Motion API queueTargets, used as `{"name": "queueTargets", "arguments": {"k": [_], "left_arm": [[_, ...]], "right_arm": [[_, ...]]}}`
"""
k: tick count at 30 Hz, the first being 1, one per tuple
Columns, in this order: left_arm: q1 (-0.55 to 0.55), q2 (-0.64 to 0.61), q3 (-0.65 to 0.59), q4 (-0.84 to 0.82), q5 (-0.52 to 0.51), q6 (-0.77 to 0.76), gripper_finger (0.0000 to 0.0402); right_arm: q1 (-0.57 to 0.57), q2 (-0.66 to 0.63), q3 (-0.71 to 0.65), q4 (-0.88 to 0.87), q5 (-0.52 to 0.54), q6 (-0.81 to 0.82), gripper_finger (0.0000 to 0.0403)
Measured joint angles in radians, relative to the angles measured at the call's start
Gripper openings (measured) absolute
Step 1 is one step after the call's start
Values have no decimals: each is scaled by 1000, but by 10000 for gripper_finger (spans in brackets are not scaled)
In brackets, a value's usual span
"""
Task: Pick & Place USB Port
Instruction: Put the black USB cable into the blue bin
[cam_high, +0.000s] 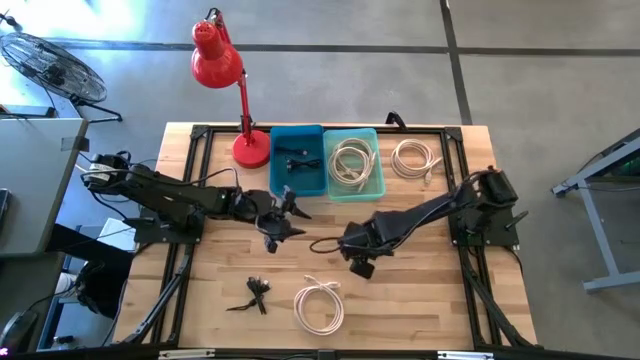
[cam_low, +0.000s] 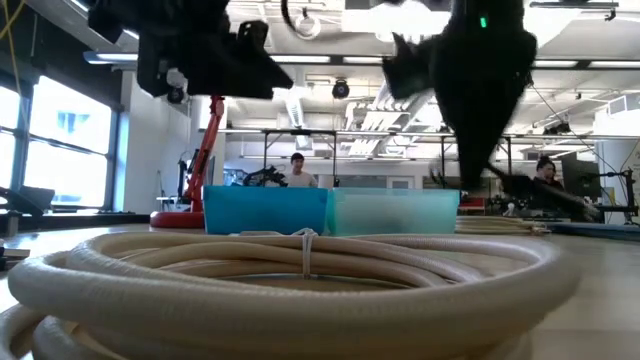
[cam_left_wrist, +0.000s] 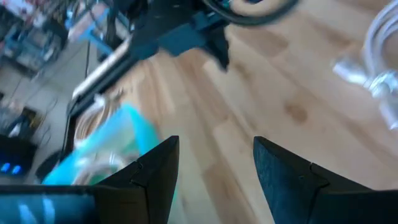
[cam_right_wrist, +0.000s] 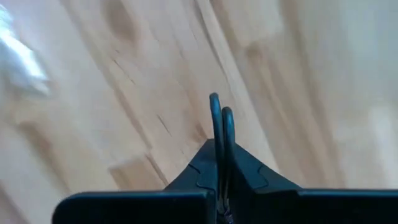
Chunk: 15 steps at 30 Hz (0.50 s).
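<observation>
My right gripper (cam_high: 346, 246) stands over the middle of the table, pointing down, shut on a thin black USB cable (cam_high: 322, 243). A loop of that cable shows past the fingertips in the right wrist view (cam_right_wrist: 217, 115). My left gripper (cam_high: 288, 219) hovers just left of it, open, with only bare wood between its fingers (cam_left_wrist: 217, 155). Another black cable bundle (cam_high: 256, 294) and a white coiled cable (cam_high: 320, 306) lie flat near the front edge. The blue bin (cam_high: 298, 140) and the teal bin (cam_high: 352, 135) stand at the back. My right gripper pinches a narrow loop of the black cable (cam_right_wrist: 219, 134) between its two shut fingers, coming from above. Two strands run side by side out past the fingertips. Whether the rest of the cable is off the wood I cannot tell.
A red desk lamp (cam_high: 222, 75) stands at the back left beside the bins. The blue bin holds a black cable, the teal bin a white coil (cam_high: 350, 160). A second white coil (cam_high: 414, 158) lies right of the bins. Bare wood lies at the front right.
</observation>
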Motion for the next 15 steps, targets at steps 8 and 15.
{"name": "queueTargets", "arguments": {"k": [8, 15], "left_arm": [[1, 0, 0, 162, 158, -73, 201], [0, 0, 0, 393, 300, -229, 201]], "right_arm": [[84, -139, 160, 23, 332, -220, 3], [163, -217, 179, 185, 539, -529, 3]]}}
